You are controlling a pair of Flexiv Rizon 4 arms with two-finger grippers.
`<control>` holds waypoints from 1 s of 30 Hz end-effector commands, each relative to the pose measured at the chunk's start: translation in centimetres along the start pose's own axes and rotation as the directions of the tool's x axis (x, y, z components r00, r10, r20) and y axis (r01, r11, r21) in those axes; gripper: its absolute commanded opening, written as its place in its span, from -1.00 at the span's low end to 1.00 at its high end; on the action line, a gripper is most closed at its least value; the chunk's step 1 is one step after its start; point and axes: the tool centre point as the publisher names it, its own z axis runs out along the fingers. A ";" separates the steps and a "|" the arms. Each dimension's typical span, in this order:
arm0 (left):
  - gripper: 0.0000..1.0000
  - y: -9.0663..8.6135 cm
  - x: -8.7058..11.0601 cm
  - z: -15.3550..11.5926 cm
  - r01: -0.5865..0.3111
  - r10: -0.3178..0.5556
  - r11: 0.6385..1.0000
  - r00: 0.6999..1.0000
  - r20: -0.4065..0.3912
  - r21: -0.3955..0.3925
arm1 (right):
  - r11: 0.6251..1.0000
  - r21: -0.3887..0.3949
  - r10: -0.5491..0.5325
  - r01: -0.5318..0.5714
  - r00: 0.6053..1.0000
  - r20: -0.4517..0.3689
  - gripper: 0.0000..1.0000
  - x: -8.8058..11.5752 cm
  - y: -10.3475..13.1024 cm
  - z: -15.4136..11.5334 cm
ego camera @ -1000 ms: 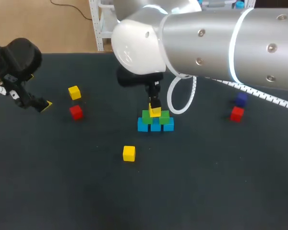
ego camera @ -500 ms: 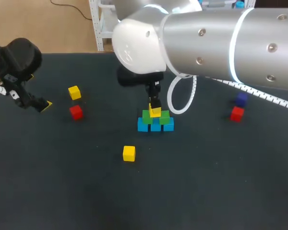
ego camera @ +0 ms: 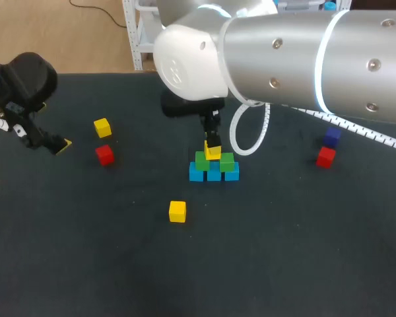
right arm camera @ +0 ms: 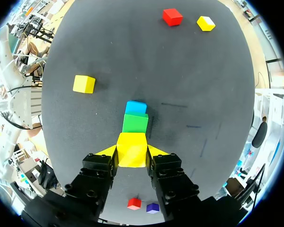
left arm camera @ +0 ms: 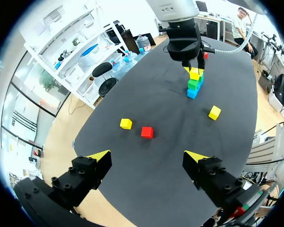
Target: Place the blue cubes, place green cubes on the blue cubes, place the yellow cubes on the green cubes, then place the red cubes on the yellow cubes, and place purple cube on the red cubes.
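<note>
Cubes make a small pile near the middle of the head view: three blue cubes (ego camera: pixel 214 174) in a row on the table (ego camera: pixel 284 257), two green cubes (ego camera: pixel 202 161) on top of them, and one yellow cube (ego camera: pixel 212 154) at the very top. The right gripper (right arm camera: pixel 132 153) has closed its two fingers on this yellow cube, one finger on each side, with the opening just as wide as the cube. I cannot tell if the cube already rests on the green cubes or hangs just above them. The right arm (ego camera: pixel 303 59) comes in from the upper right of the head view and covers much of the upper part of it.

A second yellow cube (ego camera: pixel 177 211) lies alone on the table, below the pile and a little to the left. A third yellow cube (ego camera: pixel 102 127) is in the left part of the head view, and a red cube (ego camera: pixel 104 154) lies near it, just below. At the right side, well apart from the pile, the other red cube (ego camera: pixel 325 157) lies with the purple cube (ego camera: pixel 330 137) just above it.

The left gripper (left arm camera: pixel 146 158) has its fingers spread wide and holds nothing. It is at the left edge of the head view, at the end of the left arm (ego camera: pixel 20 86), far from the pile.
</note>
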 end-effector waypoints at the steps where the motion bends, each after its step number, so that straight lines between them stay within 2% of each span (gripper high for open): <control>1: 1.00 0.1 0.1 0.0 -0.001 0.001 1.000 1.000 0.003 0.002 | 1.000 0.004 -0.003 0.003 1.000 0.004 -1.00 0.1 0.2 -0.2; 30: 1.00 0.1 0.1 0.0 -0.001 0.001 1.000 1.000 0.003 0.002 | 1.000 -0.023 -0.005 0.005 1.000 -0.011 -1.00 0.3 0.8 0.3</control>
